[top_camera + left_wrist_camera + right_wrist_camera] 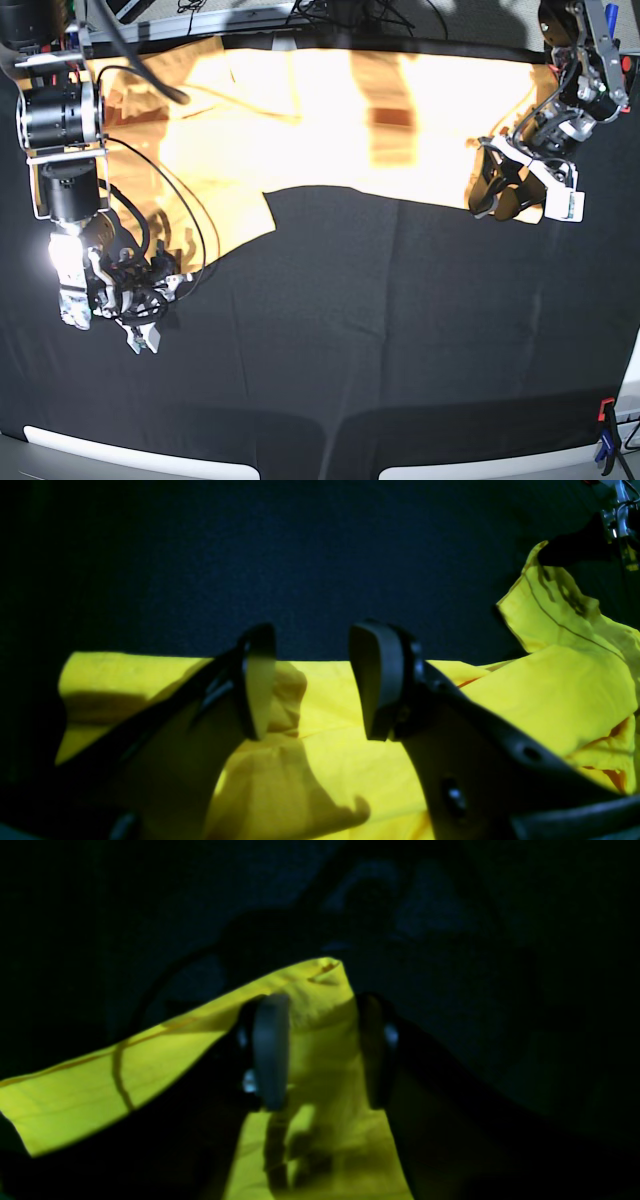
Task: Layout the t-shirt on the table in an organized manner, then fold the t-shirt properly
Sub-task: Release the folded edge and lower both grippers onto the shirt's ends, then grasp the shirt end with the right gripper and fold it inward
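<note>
Lying: t-shirt (320,1075) corner between right fingers (270,1050) | left fingers (257,690) above hem

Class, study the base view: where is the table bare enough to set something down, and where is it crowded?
Bare black table spans the near side, below the t-shirt, between both arms. The far strip is crowded: cloth throughout, left gripper at one end, right gripper and cables at the other.

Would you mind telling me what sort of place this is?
Probably a robotics lab bench: a table under black cloth, clamps at its edge, cables behind, and a t-shirt as test material.
</note>
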Tool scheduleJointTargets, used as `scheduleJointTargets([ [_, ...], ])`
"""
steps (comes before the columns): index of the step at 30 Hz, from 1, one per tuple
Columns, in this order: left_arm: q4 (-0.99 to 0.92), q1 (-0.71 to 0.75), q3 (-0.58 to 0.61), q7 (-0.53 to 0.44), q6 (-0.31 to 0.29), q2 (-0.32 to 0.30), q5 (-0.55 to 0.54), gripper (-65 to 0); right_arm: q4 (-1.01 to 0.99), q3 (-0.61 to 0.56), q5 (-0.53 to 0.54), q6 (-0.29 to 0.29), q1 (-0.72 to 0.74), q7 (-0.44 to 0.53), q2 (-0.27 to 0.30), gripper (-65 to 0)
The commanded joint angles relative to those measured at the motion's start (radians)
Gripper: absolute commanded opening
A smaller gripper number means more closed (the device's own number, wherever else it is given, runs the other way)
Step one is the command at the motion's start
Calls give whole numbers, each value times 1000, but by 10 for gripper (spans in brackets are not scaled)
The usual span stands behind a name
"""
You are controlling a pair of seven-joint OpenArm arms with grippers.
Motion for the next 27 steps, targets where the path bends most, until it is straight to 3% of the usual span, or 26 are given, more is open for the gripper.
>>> scheduleJointTargets([
  [1, 19, -9, -4, -25, -9, -8, -20, -394, 13, -2, 2, 3, 29, 7, 8, -498],
  [4, 19, -9, -4, -25, -9, -8, -20, -394, 13, -3, 2, 4, 29, 6, 10, -612],
  [6, 19, -9, -4, -25, -9, -8, -20, -394, 13, -3, 2, 19, 29, 9, 13, -645],
  [10, 19, -9, -4, -25, -9, -8, -19, -394, 21, -3, 3, 167, 29, 11, 21, -650],
  [11, 19, -9, -4, -25, -9, -8, -19, -394, 27, -3, 3, 170, 28, 9, 26, -650],
  [16, 19, -8, -4, -25, -9, -8, -12, -394, 124, -3, 10, 169, -16, 6, 71, -650],
  [22, 19, -8, -4, -28, -9, -8, -13, -394, 411, -2, 14, 167, -182, -6, 142, -650],
  [27, 19, -8, -4, -28, 15, -8, -12, -394, 692, 11, 39, 91, -360, -5, 200, -650],
])
